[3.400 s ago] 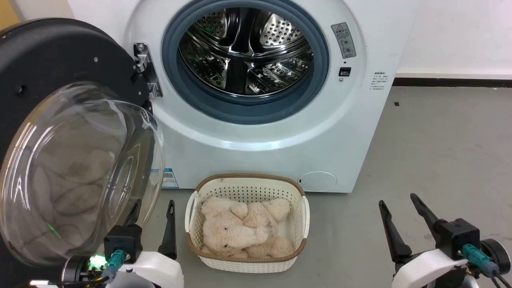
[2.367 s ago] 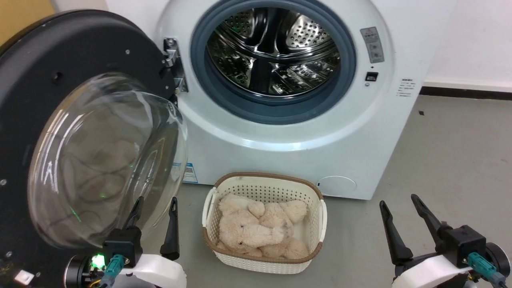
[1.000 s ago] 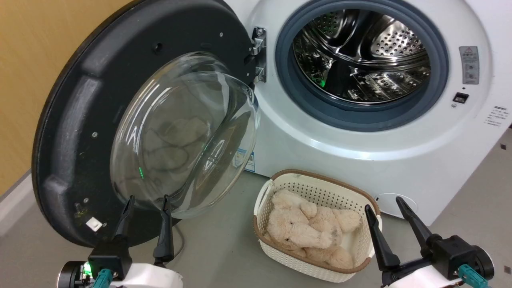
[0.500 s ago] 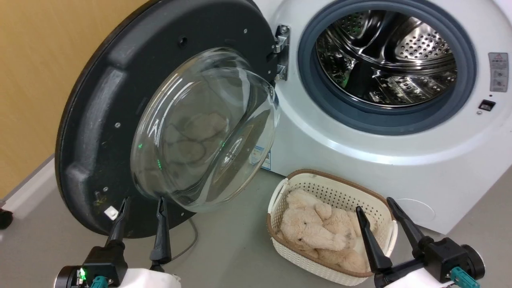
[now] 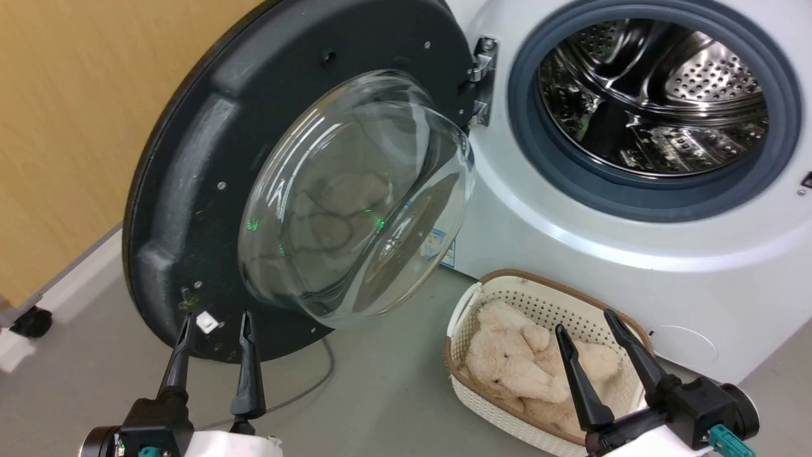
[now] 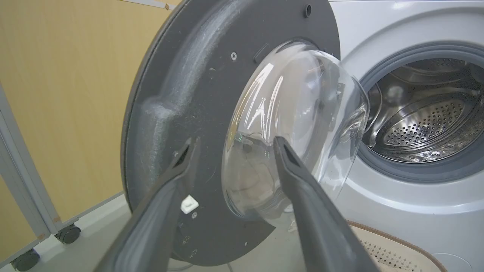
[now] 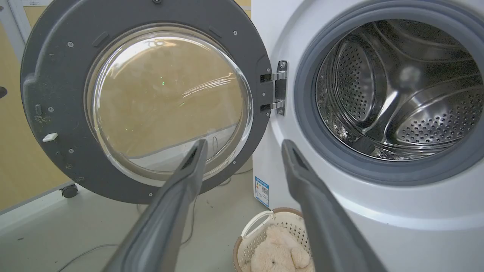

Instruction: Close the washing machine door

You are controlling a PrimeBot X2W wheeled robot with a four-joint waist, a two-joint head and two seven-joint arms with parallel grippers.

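The washing machine door [image 5: 190, 171] [image 6: 181, 98] [image 7: 53, 75] stands swung wide open to the left on its hinge, black rim around a clear bulging glass bowl [image 5: 355, 197]. The white washing machine [image 5: 571, 254] [image 7: 378, 211] shows its steel drum [image 5: 653, 95] and grey gasket. My left gripper [image 5: 212, 317] [image 6: 232, 141] is open at the lower left, its tips in front of the door's lower rim, apart from it. My right gripper [image 5: 583, 319] [image 7: 244, 142] is open at the lower right, over the basket, with nothing between its fingers.
A white basket [image 5: 466, 374] [image 7: 245, 241] with beige plush toys sits on the grey floor before the machine. A thin cable [image 5: 304, 387] lies on the floor under the door. A yellow wall [image 5: 63, 127] and a castor wheel [image 5: 28, 322] are at the left.
The head camera has turned left, so door, machine and basket shifted right in the view. The door stays wide open. Both grippers remain open.
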